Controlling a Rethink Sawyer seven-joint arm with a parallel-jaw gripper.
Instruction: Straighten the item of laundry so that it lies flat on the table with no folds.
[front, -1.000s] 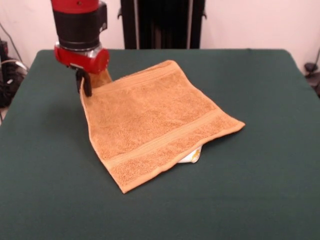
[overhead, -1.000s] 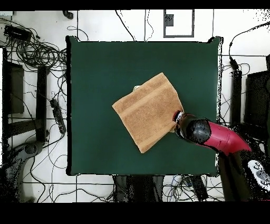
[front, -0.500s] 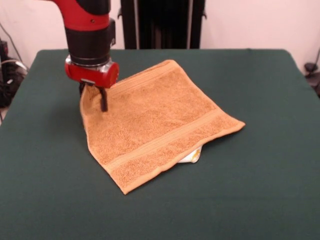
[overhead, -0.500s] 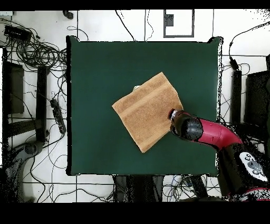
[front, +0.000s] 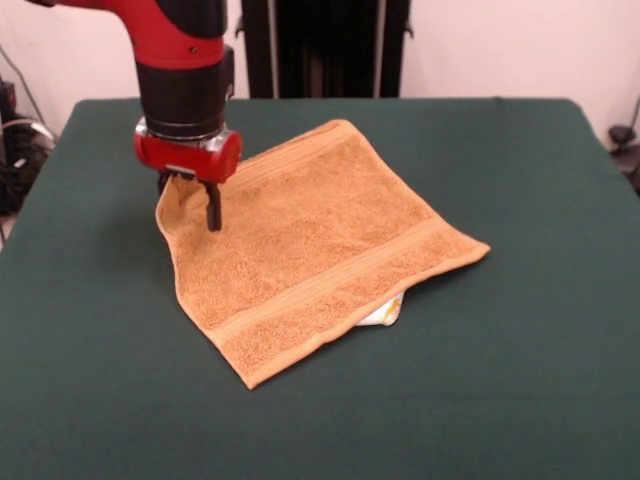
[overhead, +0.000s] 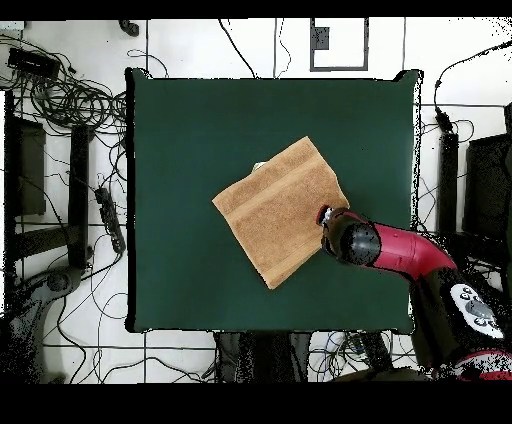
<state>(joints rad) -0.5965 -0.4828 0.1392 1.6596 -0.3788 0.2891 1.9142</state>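
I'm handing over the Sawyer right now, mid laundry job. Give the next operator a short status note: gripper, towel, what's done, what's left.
Gripper: open at a corner of the towel, at the side of the cloth nearest the arm.
Towel: near the middle of the table, lying at an angle to the table's edges. It looks doubled over, with a white tag peeking out from under one edge.
Done: corner gripped and lifted slightly, then released.
Left: draw the layer open and check that no fold remains.
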